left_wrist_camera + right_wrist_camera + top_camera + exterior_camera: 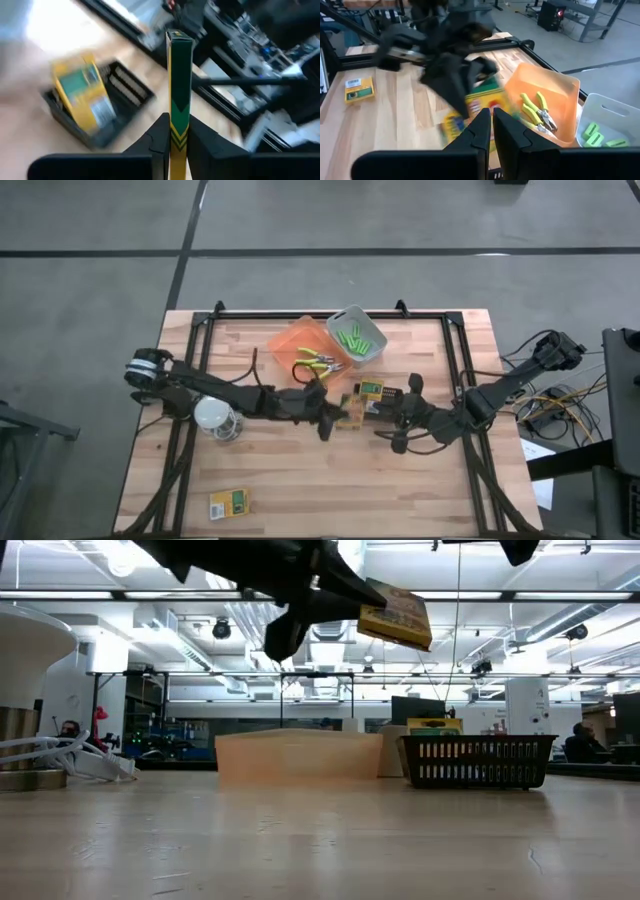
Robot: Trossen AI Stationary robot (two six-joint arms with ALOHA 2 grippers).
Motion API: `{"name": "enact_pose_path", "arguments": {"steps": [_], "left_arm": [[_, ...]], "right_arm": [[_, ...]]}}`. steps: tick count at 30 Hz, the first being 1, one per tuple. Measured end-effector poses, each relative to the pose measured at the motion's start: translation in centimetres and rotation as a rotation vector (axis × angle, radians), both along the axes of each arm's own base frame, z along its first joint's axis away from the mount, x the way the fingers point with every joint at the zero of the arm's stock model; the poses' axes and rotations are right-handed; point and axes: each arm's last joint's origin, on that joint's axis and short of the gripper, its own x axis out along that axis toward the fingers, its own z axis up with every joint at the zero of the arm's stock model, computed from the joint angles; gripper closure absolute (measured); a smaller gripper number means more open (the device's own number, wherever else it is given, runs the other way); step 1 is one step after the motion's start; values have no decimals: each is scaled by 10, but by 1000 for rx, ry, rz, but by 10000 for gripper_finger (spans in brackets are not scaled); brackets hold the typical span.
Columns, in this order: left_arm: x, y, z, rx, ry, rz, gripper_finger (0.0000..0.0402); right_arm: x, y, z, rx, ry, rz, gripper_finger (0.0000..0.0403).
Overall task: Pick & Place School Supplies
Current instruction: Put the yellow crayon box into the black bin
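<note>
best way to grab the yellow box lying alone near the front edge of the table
The lone box lies flat with clear table all round. Probably come straight down and pinch across its shorter width, fingers on the two long edges, since its broad face offers nothing to grip.

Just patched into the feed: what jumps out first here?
The left gripper, mid-table, is shut on a yellow-and-green box, lifted clear of the wood. Just beyond it, green-handled pliers lie in the orange bin, lime-green sticks in the grey bin. Another box lies alone at the near-left edge.
</note>
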Motion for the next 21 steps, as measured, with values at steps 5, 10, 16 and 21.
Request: {"name": "enact_pose_path", "arguments": {"steps": [5,10,16,21], "left_arm": [[7,31,9,-45,-28,58,359],[10,60,14,-112,52,33,359],[5,80,36,-15,401,-24,359],[-1,84,88,143,510,-106,359]], "right_arm": [[-4,-2,5,12,-19,0,385],[-12,-5,14,35,-56,11,385],[-28,-10,28,60,-106,33,385],[-39,-18,32,58,-95,29,385]]}}
